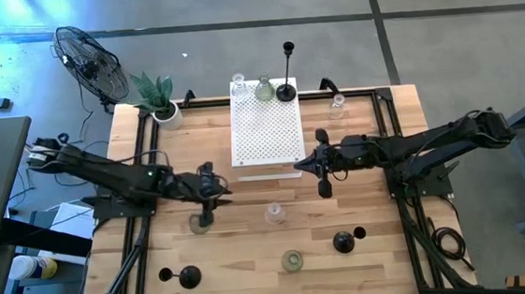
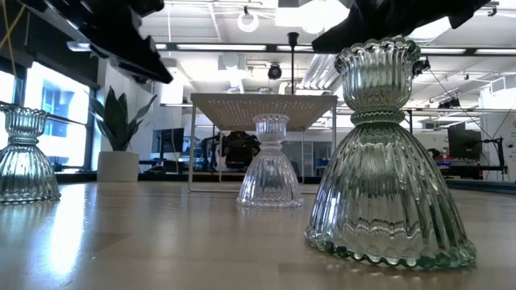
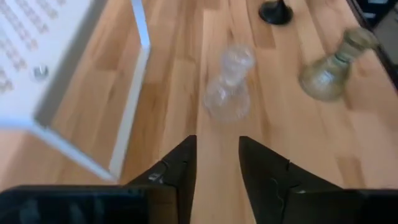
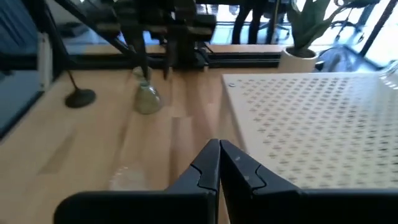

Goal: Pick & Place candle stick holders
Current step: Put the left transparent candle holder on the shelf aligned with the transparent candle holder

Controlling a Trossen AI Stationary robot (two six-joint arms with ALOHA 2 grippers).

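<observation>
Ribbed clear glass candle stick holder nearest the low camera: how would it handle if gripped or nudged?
This ribbed clear glass holder stands on a wide flared base, so a nudge would probably slide rather than tip it. Being rigid glass, it is likely heavyish and breakable if dropped. Its glossy surface may slip; the narrow waist looks the safest grip.

From table height I see a big ribbed glass holder [image 2: 387,161] closest, a smaller clear one [image 2: 271,163] behind it, another [image 2: 24,155] at the edge, beside the potted plant [image 2: 119,133].
</observation>
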